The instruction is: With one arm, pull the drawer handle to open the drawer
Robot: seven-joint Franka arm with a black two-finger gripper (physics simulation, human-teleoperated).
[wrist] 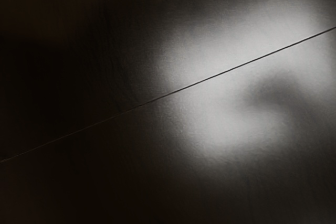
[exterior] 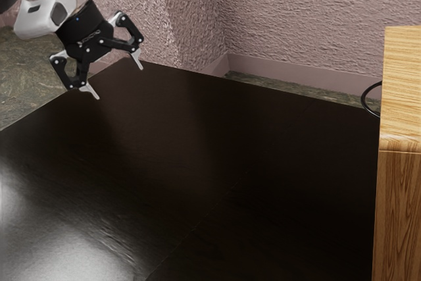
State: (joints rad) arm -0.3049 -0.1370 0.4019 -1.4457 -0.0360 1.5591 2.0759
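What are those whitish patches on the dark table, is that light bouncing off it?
Yes, glare: in the exterior view the glossy black table shows a pale sheen in its near corner, below the open gripper; in the wrist view a similar bright patch spreads across the table's seam, with a soft darker smudge inside it, perhaps a shadow.

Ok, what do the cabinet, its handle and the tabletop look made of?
Cabinet: light wood or wood-look panel, grain lines visible, matte. Handle: thin dark curved bar, maybe metal or plastic; cannot tell. Tabletop: dark, glossy surface with soft light reflections, possibly lacquer or laminate.
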